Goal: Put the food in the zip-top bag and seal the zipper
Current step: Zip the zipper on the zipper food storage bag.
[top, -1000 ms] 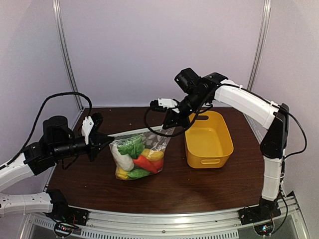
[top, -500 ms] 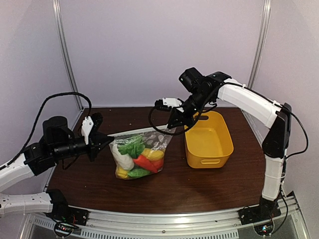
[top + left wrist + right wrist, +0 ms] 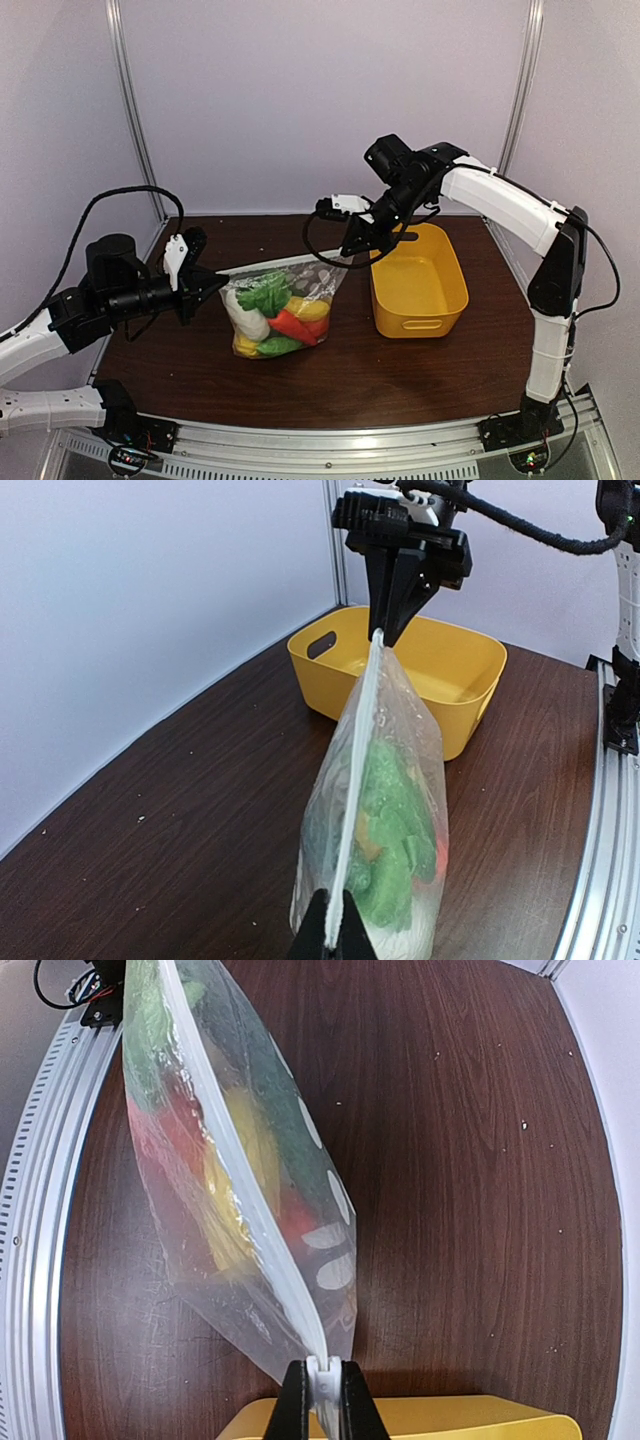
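The zip-top bag (image 3: 300, 290) hangs above the table, stretched between both grippers, with the food (image 3: 275, 315) inside: leafy greens, a red piece, a white radish and yellow pieces. My left gripper (image 3: 218, 283) is shut on the left end of the zipper (image 3: 358, 770), its fingertips (image 3: 318, 930) pinching the pale strip. My right gripper (image 3: 323, 1385) is shut on the zipper's white slider at the right end, just left of the basket. In the right wrist view the zipper (image 3: 235, 1160) runs as one closed line away from the jaws. The food (image 3: 400, 820) shows green through the plastic.
A yellow plastic basket (image 3: 445, 300) sits right of the bag, with nothing in it that I can see. The right arm reaches over its back left corner. Aluminium rails (image 3: 350, 445) line the table's near edge, and walls close the back and sides.
The right gripper has slid a little to the right along the bag's top edge, pulling the right corner tauter. The left arm and the bag's contents have not moved.
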`<move>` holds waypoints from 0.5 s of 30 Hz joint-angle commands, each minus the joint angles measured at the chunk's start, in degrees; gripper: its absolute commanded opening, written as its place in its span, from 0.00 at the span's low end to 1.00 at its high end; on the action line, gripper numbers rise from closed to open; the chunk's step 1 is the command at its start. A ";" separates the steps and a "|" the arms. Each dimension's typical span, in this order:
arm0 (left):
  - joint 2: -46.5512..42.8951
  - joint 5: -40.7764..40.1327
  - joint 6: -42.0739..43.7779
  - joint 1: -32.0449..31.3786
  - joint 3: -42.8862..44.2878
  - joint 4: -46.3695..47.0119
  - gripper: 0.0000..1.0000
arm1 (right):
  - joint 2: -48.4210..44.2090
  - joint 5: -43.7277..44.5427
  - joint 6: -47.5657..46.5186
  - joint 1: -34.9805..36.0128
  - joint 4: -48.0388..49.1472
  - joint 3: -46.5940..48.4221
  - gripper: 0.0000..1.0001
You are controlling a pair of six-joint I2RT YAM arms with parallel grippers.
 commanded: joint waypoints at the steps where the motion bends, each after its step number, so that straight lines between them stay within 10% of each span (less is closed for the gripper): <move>1: -1.02 -0.89 0.08 0.30 -0.08 2.55 0.00 | -2.05 5.02 -0.46 -2.61 -3.15 -1.13 0.00; 9: -0.46 -0.79 0.23 0.32 0.20 2.82 0.00 | -2.23 4.74 -0.28 -2.71 -3.14 -1.43 0.04; 15: 1.75 2.04 -2.06 0.34 0.05 6.03 0.00 | -3.02 1.93 1.30 -2.67 -4.30 2.07 0.38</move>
